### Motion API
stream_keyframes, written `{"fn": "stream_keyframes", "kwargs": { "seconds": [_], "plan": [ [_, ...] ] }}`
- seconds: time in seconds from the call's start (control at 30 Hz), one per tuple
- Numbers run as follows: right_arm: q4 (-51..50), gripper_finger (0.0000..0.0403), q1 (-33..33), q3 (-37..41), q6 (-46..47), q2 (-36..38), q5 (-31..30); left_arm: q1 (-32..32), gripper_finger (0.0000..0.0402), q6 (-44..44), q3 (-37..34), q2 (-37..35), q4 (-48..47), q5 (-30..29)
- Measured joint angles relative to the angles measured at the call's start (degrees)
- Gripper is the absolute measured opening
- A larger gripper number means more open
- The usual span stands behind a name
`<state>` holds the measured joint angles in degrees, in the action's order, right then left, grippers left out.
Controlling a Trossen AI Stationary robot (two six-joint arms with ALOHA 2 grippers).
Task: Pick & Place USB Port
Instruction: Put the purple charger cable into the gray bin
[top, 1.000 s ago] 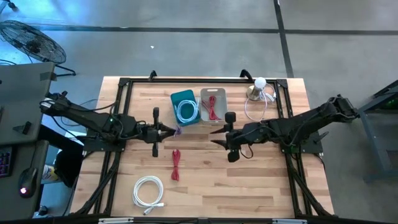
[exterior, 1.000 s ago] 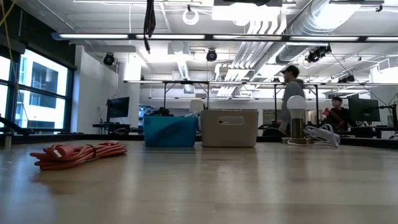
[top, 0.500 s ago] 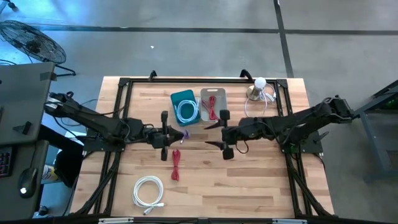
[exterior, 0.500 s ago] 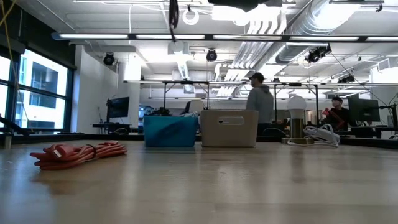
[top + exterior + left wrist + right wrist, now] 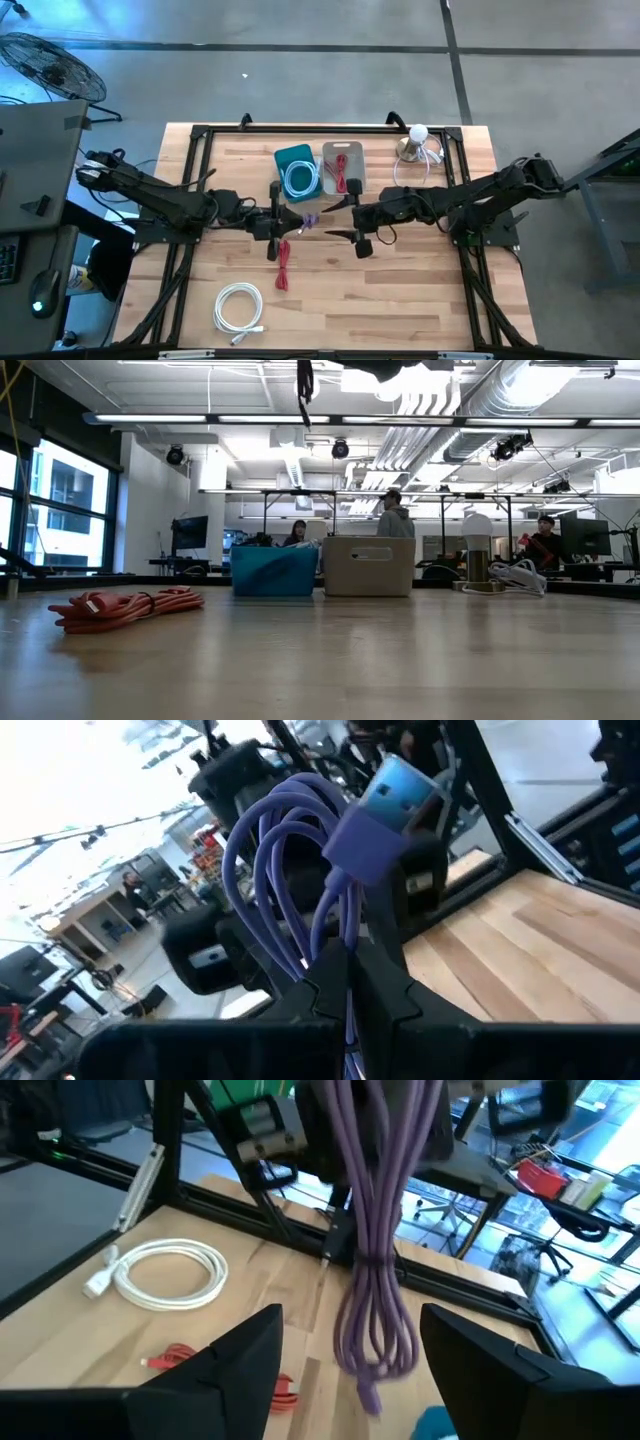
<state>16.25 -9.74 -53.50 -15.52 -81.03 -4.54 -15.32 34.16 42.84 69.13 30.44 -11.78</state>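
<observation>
While bins point(image 5: 320, 170) sit behind, red cable point(image 5: 283, 264) underneath.

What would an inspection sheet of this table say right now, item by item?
Surface: wooden table, black frame around it.
Job's things: purple cable bundled, held in mid-air; teal bin holds a white cable, grey bin a red one.
Clutter: red cable and white coil loose on the wood; lamp at the far edge.
Grippers: left gripper shut on the purple cable; right gripper faces it, jaws open.
Cables: nothing seen tangled.
Surroundings: fan on the floor; people beyond.
</observation>
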Motion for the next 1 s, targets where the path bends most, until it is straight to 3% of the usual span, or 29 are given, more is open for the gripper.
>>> {"fn": "stream_keyframes", "kwargs": {
  "seconds": [0.33, 1.0],
  "plan": [
    [0.67, 0.0227, 0.11, 0.0, -0.1, -0.02, 0.48, 3.44, 0.0, -2.47, -0.02, 3.35, 4.55, 6.98],
    [1.05, 0.0215, 2.77, 0.0, 1.73, -0.02, 4.5, 3.35, 0.0, -1.11, -0.02, 4.3, 7.23, 9.08]
  ]
}}
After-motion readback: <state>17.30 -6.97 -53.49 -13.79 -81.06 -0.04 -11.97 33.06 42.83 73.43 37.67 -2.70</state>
